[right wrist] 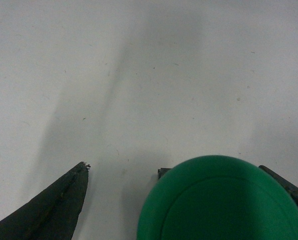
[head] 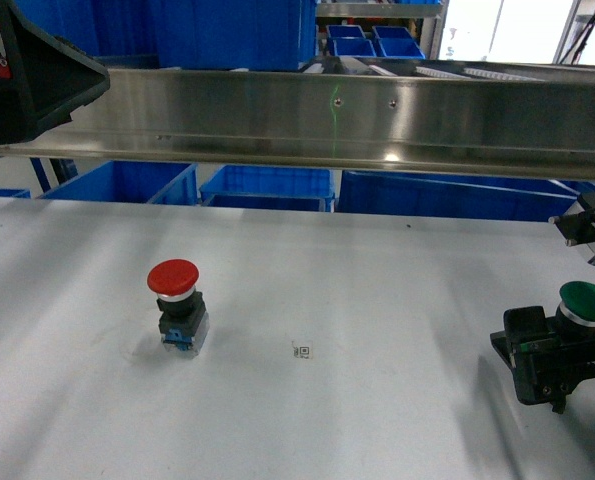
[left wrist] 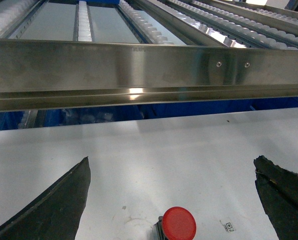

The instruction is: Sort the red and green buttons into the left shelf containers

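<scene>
Table [head: 377, 300]: open white surface across centre of frame, passable between red button [head: 176, 303] at left-centre and green button [head: 582, 304] at right edge. Steel rail [head: 357, 120] spans upper frame, overhanging table's far edge; blue bins [head: 267, 187] sit behind it, beneath. Small printed marker [head: 302, 351] lies flat mid-table.

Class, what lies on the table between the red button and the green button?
In the head view, only a small printed marker lies between the red button and green button.
</scene>
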